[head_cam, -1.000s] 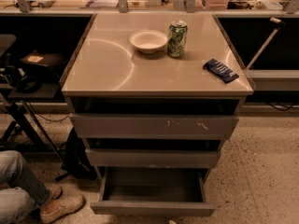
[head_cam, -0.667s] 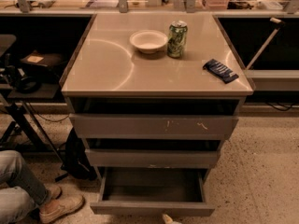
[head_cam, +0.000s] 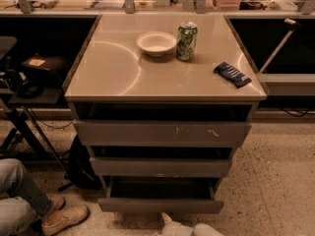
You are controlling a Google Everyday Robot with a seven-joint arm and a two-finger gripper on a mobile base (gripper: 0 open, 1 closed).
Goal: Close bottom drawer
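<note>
Since a second ago the bottom drawer point(head_cam: 160, 205) has slid part of the way back into the cabinet point(head_cam: 113, 77), so less of its dark inside shows, and the gripper point(head_cam: 172, 224) has come into view at the lower edge. That drawer is a wide, shallow grey tray with a plain flat front, bare of handle or marks, and it appears the narrowest of the three fronts. It sits lowest in the cabinet, close above the speckled floor, and still stands out toward the camera beyond the middle drawer point(head_cam: 160, 166) and top drawer point(head_cam: 162, 133), which are also ajar. Its long axis runs left to right across the view, roughly level, with the front facing the camera. The white gripper is just below the front, near its middle; contact cannot be made out, nor how far open it is, and nothing is seen in its hold. On top stand a bowl point(head_cam: 156, 43), a can point(head_cam: 186, 42) and a dark packet point(head_cam: 232, 74).
</note>
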